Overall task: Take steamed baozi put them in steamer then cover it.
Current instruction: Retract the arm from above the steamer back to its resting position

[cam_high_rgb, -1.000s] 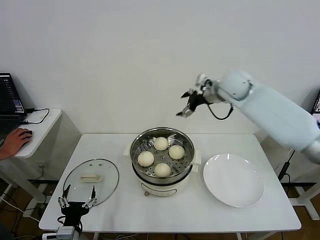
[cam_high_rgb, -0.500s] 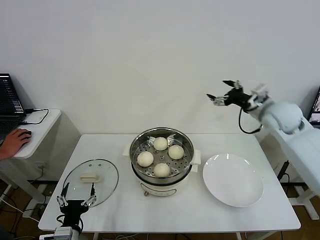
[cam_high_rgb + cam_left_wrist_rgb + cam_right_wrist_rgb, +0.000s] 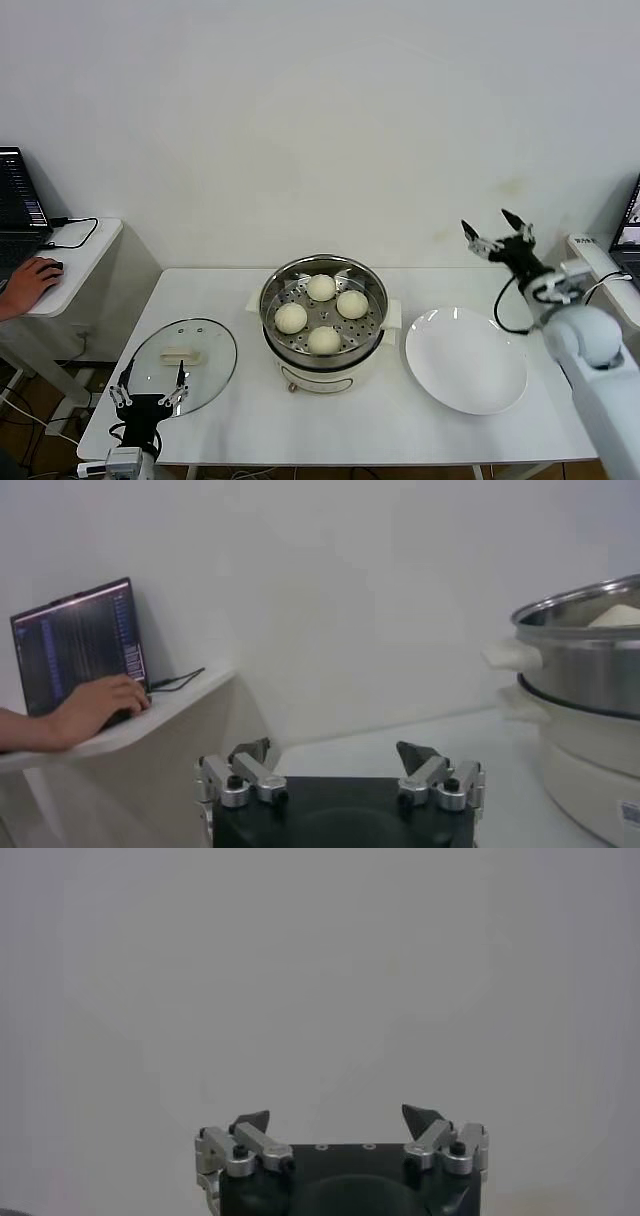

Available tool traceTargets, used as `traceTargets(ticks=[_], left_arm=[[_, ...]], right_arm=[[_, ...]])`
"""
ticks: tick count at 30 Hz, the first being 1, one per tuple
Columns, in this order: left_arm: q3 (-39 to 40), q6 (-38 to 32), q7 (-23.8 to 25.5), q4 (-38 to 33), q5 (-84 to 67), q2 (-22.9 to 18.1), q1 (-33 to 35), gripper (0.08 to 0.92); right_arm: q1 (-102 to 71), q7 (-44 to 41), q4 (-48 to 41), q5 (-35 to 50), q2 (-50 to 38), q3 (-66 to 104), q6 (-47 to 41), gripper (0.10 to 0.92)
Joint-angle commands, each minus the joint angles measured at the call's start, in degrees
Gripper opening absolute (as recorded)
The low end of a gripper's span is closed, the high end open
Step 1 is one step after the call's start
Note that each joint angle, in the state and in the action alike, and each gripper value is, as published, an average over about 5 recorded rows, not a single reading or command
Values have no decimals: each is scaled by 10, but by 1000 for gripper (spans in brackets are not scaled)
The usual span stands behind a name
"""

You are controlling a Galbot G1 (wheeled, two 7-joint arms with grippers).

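Loading complete; covering step outstanding.
All four steamed baozi [image 3: 322, 313] sit in the steamer [image 3: 323, 322] at table centre; glass lid [image 3: 183, 364] lies uncovered beside it; left gripper [image 3: 149, 397], fingers wide and empty, hovers at the lid's near edge; right gripper [image 3: 499, 238], fingers wide and empty, is raised well apart; next move calls for grasping the lid handle.

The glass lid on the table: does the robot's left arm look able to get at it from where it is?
Probably yes. The left gripper hangs open at the table's near edge right beside the glass lid, whose white handle faces up with nothing lying between them.
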Motion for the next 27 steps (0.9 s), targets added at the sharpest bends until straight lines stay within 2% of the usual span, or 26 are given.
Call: traceTargets(ticks=[1, 7, 11, 16, 22, 27], left_arm=[[-5, 0, -3, 17, 28, 4, -25, 823], [-4, -17, -8, 44, 110, 18, -41, 823], [-3, -42, -16, 62, 259, 32, -51, 823], [8, -113, -70, 117, 484, 61, -66, 823], [33, -133, -151, 183, 633, 115, -75, 823], [36, -129, -151, 226, 697, 150, -84, 823]], right_arm=[[-213, 22, 40, -9, 96, 121, 56, 822], [-255, 13, 67, -30, 126, 143, 58, 823], [-254, 13, 75, -30, 127, 149, 52, 823], [-229, 14, 61, -39, 150, 155, 50, 823], [-226, 12, 72, -43, 167, 155, 47, 822], [-232, 12, 75, -45, 169, 164, 51, 823]])
